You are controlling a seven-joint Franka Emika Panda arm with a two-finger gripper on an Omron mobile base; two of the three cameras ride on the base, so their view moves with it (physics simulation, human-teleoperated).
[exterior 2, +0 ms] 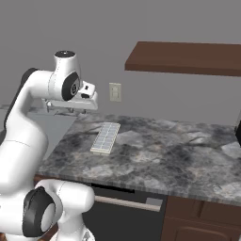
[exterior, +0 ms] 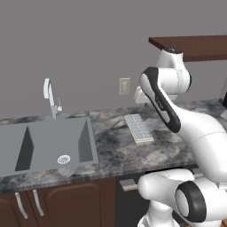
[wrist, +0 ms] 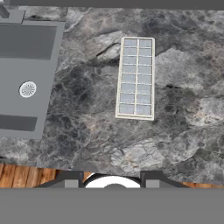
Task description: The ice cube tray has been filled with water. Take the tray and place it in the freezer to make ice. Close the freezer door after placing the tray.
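Below the white arm's two-finger gripper [wrist: 112, 181], whose dark fingertips stand wide apart with nothing held between them, lies the flat rectangular white ice cube tray [wrist: 135, 78] with its two rows of small square cells showing the pale blue-grey water [wrist: 130, 69]. It rests flat on the dark marbled stone counter [wrist: 183, 113], well apart from the gripper. Off to one side of the tray sits the grey double-basin sink [exterior: 44, 144] with its upright tap [exterior: 50, 98], and a pale wall socket [exterior 2: 115, 92] is behind
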